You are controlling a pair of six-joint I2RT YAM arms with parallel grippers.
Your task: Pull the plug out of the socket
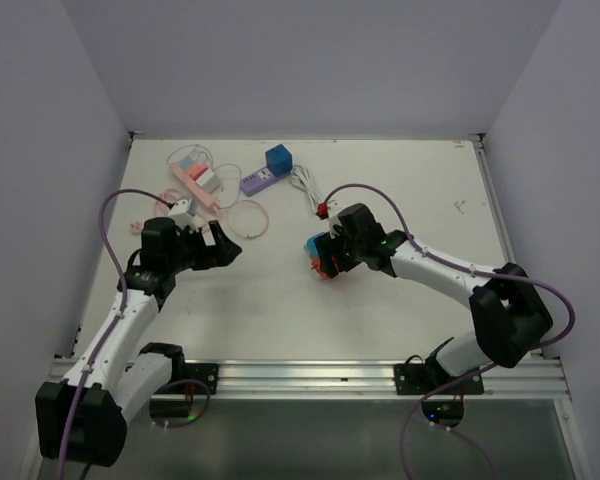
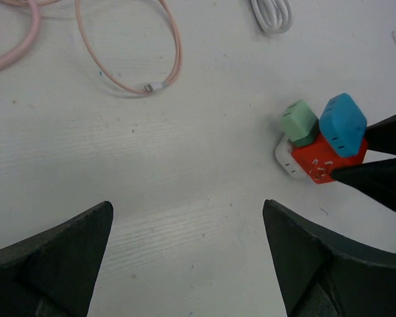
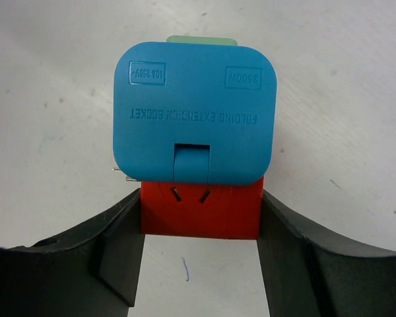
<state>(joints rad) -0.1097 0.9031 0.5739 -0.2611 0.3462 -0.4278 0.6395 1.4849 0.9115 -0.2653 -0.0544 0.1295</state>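
Observation:
A red socket cube (image 1: 327, 266) is held up over mid-table with a blue plug (image 1: 317, 246) plugged into it. In the right wrist view the blue plug (image 3: 195, 112) sits above the red cube (image 3: 200, 221), with a green plug (image 3: 201, 39) just showing behind. My right gripper (image 3: 200, 198) is shut on the red cube, one finger on each side. In the left wrist view the cube (image 2: 320, 162), blue plug (image 2: 343, 123) and green plug (image 2: 299, 122) are at the right, beside a white part (image 2: 284, 157). My left gripper (image 2: 188, 218) is open and empty, left of the cube (image 1: 225, 248).
A pink cable (image 1: 248, 215) and a white coiled cable (image 1: 305, 185) lie behind the cube. A pink power strip (image 1: 195, 180), a purple strip (image 1: 258, 182) with a blue adapter (image 1: 278, 158) and a small red piece (image 1: 323, 209) lie at the back.

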